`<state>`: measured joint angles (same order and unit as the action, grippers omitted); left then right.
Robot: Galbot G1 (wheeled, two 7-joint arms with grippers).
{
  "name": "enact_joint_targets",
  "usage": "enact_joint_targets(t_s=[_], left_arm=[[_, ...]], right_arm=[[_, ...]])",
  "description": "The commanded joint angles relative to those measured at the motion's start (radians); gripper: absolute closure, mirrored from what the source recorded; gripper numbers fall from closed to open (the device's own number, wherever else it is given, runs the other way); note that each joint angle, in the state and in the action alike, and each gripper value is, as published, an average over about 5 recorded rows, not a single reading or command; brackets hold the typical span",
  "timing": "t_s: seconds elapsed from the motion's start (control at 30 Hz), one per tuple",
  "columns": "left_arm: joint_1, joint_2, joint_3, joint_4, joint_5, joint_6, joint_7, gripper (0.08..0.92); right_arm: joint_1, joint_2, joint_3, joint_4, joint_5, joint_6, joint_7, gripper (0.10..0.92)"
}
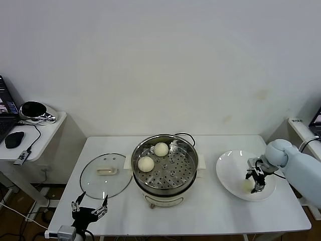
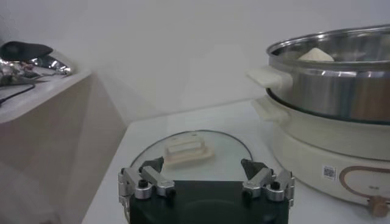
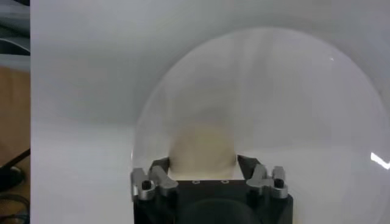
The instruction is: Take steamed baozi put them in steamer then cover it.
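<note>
Baozi count: two smooth round cream-white steamed buns [image 1: 153, 156] already sit on the perforated floor of the round shiny steel steamer basket [image 1: 188, 156], which rides on its cream-white electric pot base in the middle of the white table [image 1: 210, 213]. A third cream-white bun [image 1: 247, 185] is on the flat white plate [image 1: 228, 165], just right of the steamer; no fourth bun is visible. Step in hand, as I read it: pickup of bun three. Right gripper [image 1: 256, 184] is down on the plate, and the right wrist view has the bun [image 3: 203, 150] sitting between its two fingers, jaws narrowed close around it; whether the pads actually bear on the dough can't be told. Next move, my call: confirm a soft grip without squashing, lift clear of the plate rim, carry left over the steamer wall, drop on a free patch of floor away from the two buns. Round clear glass lid with metal rim and cream-white bar handle [image 1: 106, 171] lies flat on the table just left of the steamer, untouched. Left gripper [image 1: 90, 206] is parked near the lid at the table's front edge, jaws released and empty. Writing: a small QR-type sticker [image 2: 329, 171] on the pot base, not readable; no brand legible.
</note>
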<state>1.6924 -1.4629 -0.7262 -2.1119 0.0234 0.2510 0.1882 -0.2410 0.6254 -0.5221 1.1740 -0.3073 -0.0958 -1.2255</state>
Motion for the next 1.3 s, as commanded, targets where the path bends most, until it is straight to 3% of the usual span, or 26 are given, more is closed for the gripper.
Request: enact_joint_targets(t_s=[0.03, 0.3, 0.53, 0.77, 1.03, 1.3], left_arm=[[0.0, -0.001, 0.003, 0.0, 0.002, -0.001, -0.001, 0.177], [-0.013, 0.0, 0.013, -0.002, 0.004, -0.001, -0.001, 0.177], [-0.027, 0.006, 0.012, -0.007, 0.004, -0.002, -0.004, 0.177], [-0.032, -0.001, 0.002, -0.031, 0.001, 0.001, -0.016, 0.177], [-0.024, -0.018, 0.0, -0.07, 0.002, 0.001, -0.018, 0.177], [-0.013, -0.032, -0.021, -0.09, 0.002, -0.002, -0.022, 0.177]], right_arm=[[0.003, -0.006, 0.002, 0.001, 0.0, 0.0, 0.001, 0.433], [0.126, -0.059, -0.042, 0.057, 0.094, -0.029, -0.013, 0.472], [0.446, -0.095, -0.212, 0.172, 0.241, -0.063, -0.076, 0.474], [0.806, 0.053, -0.41, 0.197, 0.402, -0.06, -0.139, 0.474], [0.875, 0.273, -0.428, 0.137, 0.514, 0.137, -0.186, 0.474], [0.83, 0.409, -0.41, 0.204, 0.363, 0.344, -0.177, 0.474]])
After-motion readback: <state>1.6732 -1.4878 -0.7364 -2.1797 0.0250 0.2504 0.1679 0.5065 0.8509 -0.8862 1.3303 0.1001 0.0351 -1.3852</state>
